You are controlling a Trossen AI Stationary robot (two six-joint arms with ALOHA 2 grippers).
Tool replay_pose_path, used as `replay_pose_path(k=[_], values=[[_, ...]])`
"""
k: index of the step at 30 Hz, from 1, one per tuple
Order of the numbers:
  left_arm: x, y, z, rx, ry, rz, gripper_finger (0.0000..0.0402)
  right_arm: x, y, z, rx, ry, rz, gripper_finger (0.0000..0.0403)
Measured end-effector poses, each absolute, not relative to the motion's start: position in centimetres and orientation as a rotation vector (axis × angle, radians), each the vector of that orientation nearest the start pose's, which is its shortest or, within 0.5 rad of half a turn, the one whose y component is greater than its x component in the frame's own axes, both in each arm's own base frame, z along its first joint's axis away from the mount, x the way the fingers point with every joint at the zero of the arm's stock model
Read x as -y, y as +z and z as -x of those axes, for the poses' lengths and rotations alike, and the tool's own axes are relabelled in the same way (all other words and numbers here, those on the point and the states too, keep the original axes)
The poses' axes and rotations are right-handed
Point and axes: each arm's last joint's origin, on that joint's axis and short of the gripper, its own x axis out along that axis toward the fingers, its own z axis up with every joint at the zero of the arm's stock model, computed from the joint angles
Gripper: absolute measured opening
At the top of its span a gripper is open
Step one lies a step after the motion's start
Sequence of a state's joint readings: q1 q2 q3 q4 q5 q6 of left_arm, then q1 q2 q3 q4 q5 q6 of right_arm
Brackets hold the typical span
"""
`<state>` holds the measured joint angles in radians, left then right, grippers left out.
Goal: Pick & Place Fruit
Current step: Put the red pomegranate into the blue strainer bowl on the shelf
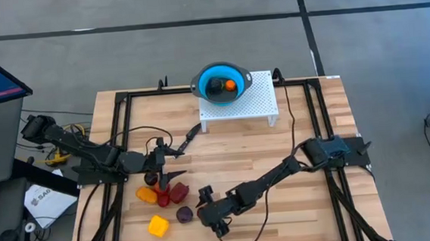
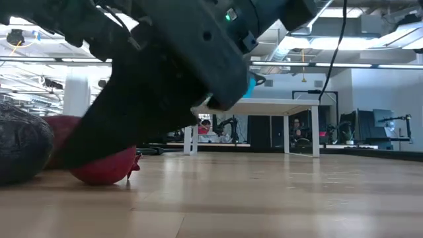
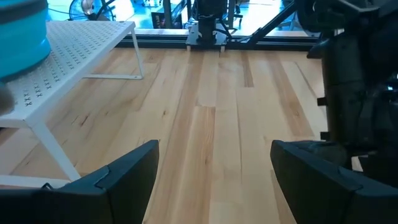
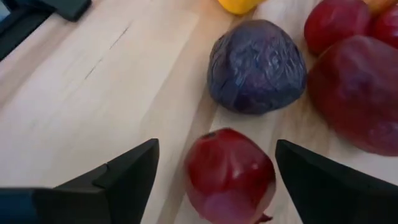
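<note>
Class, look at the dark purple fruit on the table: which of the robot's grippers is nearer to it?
Right. The right gripper, open, hovers right beside the dark purple fruit, over a small red fruit. The left gripper, open, is farther, beyond the fruit pile.

a big dark arm (image 2: pixel 165 59) fills the upper left, slanting down to the wooden table (image 2: pixel 264 198). under it a red fruit (image 2: pixel 106 166) sits on the boards, and a dark purple wrinkled one (image 2: pixel 23 149) lies at the far left. behind, a white perforated stand (image 2: pixel 291 106) carries a bit of blue bowl (image 2: pixel 250 86).
</note>
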<state>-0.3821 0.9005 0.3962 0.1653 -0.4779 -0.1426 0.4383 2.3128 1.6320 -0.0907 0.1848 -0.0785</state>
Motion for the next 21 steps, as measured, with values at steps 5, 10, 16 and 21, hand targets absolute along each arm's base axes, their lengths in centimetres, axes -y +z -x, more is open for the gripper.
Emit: replay_pose_path(k=[5,10,16,21], values=[[5.8,21.3,-17.9,-0.3,0.118,0.006,0.0301,-20.3,12.1,-44.9,-0.762,0.229,0.312,0.0282],[5.8,21.4,-17.9,-0.3,0.117,0.005,0.0301,-19.9,12.5,-45.0,-0.762,0.211,0.293,0.0246],[5.8,21.6,-18.0,-0.274,0.117,0.029,0.0301,-18.9,12.7,-45.1,-0.803,0.191,0.298,0.0179],[5.9,22.2,-18.2,-0.215,0.086,0.124,0.0301,-16.5,14.8,-44.3,-0.888,0.072,0.401,0.0157]])
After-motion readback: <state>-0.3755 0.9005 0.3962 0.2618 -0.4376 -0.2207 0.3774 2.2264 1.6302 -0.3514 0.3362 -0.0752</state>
